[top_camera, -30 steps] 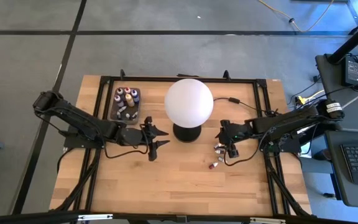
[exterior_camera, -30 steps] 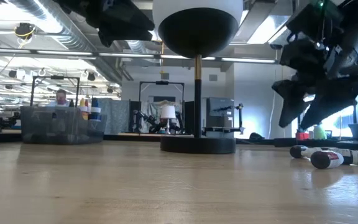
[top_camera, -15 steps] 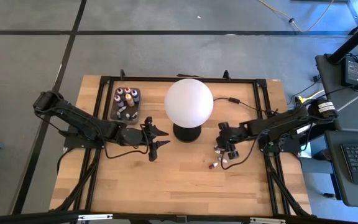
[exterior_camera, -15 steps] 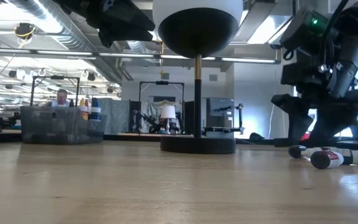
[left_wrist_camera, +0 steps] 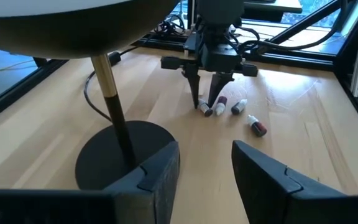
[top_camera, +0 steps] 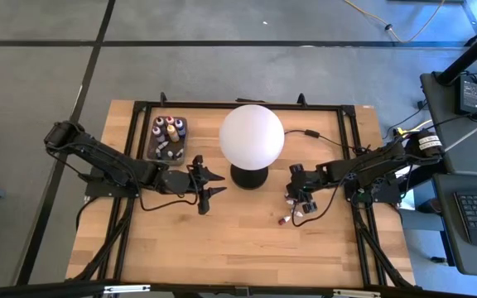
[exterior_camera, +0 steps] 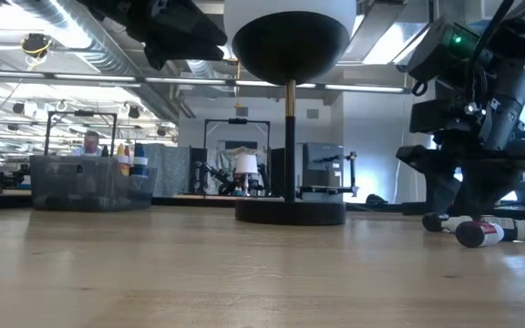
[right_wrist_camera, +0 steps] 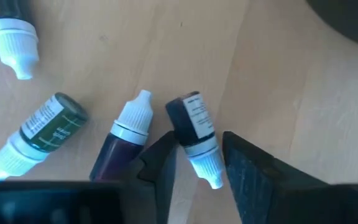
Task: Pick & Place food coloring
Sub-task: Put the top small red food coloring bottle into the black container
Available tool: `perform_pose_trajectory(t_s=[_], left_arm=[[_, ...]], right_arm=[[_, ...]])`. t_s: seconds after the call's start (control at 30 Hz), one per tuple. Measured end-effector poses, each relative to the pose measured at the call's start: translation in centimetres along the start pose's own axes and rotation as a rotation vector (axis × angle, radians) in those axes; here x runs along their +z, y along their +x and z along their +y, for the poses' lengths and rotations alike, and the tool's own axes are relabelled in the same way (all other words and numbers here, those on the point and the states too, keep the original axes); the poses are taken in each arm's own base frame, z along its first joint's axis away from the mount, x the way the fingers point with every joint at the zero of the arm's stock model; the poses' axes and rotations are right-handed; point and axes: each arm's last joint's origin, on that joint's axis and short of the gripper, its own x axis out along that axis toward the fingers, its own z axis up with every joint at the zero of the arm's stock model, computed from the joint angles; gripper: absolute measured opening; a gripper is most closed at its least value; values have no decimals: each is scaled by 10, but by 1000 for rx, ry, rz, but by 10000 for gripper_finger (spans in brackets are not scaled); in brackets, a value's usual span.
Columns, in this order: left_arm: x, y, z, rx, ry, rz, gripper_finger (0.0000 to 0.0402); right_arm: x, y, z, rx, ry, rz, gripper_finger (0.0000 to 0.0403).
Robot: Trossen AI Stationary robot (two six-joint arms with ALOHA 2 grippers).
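Note:
Several tiny dropper bottles lie on their sides on the table to the right of the lamp (top_camera: 292, 200). In the right wrist view I see a dark-blue one (right_wrist_camera: 192, 124), a purple one (right_wrist_camera: 122, 146), a green one (right_wrist_camera: 42, 134) and another (right_wrist_camera: 8, 31). My right gripper (right_wrist_camera: 197, 142) is open and low over them, with one finger on each side of the dark-blue bottle's white-capped end. More bottles stand in the dark tray (top_camera: 166, 137). My left gripper (top_camera: 214, 186) waits open, left of the lamp base. My right gripper comes from above, pointing down. Its fingers (right_wrist_camera: 166, 155) stand across the dark-blue bottle at its neck and cap (right_wrist_camera: 202, 155). The bottle lies flat on the table. I cannot tell whether the fingers touch it.
The white globe lamp (top_camera: 252, 136) stands mid-table on a dark round base (left_wrist_camera: 123, 149), close to both grippers. Its cord (top_camera: 309, 132) runs toward the right far side. Bare wood lies along the table's near side (top_camera: 238, 248).
My right gripper has come down onto the group of bottles right of the lamp, shifting slightly toward the table's near left. Its fingertips are now at table height. The bottles have stayed where they were.

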Motion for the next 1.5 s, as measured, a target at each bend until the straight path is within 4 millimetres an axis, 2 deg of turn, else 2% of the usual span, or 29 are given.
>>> perform_pose_trajectory(t_s=[0.23, 0.37, 0.57, 0.73, 0.83, 1.03, 1.27, 1.5], left_arm=[[-1, 0, 0, 0, 5, 12, 147], [-1, 0, -1, -47, 5, 24, 144], [-2, 0, -4, -135, 4, 49, 144], [-7, 4, -5, -146, 12, 72, 144], [-14, 12, -7, -134, 47, 98, 143], [-33, 38, -16, -142, 263, 95, 144], [-42, 65, -26, -113, 372, -81, 148], [-52, 85, -22, -39, 380, -131, 142]], right_arm=[[0, 0, 0, -1, 24, -3, 69], [7, -3, -2, -17, 88, 2, 69], [40, -16, -9, -34, 165, -123, 75], [68, -26, -14, -40, 169, -337, 73], [79, -31, -15, -32, 169, -470, 72], [89, -37, -16, -24, 161, -601, 76], [93, -39, -13, 53, 145, -651, 76], [94, -40, -10, 98, 164, -653, 77]])
